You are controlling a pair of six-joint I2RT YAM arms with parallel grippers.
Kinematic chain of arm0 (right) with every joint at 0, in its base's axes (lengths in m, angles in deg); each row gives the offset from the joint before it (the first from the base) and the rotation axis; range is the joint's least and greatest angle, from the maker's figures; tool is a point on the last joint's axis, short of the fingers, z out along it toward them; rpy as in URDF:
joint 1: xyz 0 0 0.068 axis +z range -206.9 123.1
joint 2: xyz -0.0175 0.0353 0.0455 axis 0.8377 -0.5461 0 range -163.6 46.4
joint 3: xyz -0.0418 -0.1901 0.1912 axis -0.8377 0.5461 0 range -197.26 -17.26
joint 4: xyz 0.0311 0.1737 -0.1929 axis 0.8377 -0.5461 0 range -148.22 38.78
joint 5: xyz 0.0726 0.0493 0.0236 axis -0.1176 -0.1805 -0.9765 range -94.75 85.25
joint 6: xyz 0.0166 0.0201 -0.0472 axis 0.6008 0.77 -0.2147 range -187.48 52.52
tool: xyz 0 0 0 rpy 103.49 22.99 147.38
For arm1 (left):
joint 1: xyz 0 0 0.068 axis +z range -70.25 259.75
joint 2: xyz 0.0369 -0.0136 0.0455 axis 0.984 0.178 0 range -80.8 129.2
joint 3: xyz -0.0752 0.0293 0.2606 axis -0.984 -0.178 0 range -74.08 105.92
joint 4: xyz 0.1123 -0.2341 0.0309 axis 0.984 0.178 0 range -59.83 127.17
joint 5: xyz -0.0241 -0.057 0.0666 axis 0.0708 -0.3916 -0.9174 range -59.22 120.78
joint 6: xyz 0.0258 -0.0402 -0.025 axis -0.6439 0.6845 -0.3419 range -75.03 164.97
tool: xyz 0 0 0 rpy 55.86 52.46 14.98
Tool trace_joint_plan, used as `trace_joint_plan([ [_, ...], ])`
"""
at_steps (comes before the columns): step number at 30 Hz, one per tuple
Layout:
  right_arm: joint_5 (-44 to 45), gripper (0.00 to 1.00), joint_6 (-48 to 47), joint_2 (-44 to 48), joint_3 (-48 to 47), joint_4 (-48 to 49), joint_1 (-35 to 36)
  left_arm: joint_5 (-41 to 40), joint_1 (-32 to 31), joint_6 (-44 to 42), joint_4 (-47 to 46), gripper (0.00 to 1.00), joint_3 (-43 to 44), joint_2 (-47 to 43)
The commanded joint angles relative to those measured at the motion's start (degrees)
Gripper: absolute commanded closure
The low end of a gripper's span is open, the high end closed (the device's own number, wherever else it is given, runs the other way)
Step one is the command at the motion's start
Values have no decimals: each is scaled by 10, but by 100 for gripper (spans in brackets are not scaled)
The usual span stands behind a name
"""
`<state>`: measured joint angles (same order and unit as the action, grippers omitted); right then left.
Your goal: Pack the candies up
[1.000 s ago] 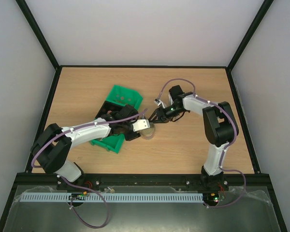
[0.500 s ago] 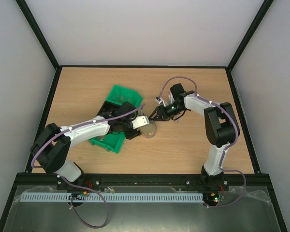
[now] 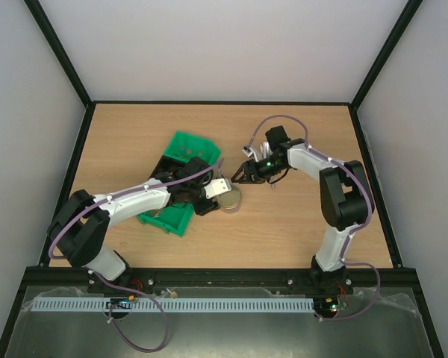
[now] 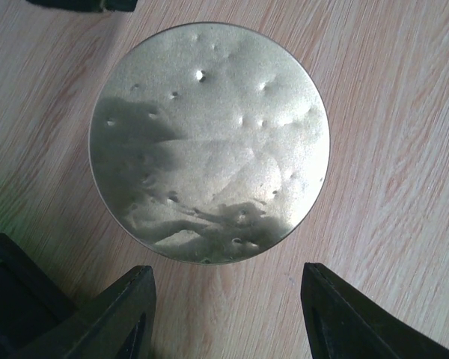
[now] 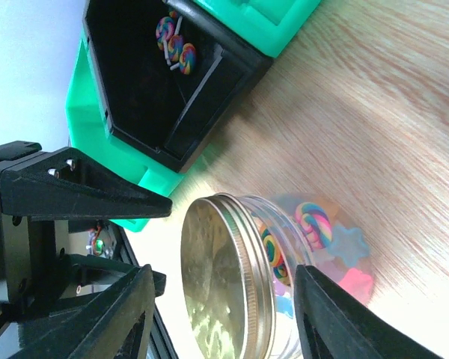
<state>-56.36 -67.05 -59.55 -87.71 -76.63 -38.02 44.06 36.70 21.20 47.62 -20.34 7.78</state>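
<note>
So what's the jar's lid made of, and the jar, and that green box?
The lid looks like metal: dull gold, with small dents and a ridged rim. The jar seems clear plastic or glass, I can't tell which; the candies show through its wall. The green bin looks like moulded plastic, smooth and glossy.

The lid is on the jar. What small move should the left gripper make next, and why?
Probably lower the open left gripper and close it on the lid to tighten it: the lid rests on the jar, candies are inside, and the gripper holds nothing.
</note>
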Motion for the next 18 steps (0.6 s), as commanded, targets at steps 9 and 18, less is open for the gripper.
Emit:
trace_joint_plan([
  [9,68,23,-25,28,3,-48,-5,6,-2,7,-8,45,1,13],
  [18,71,26,-31,7,17,-46,15,7,-5,10,-14,45,11,26],
])
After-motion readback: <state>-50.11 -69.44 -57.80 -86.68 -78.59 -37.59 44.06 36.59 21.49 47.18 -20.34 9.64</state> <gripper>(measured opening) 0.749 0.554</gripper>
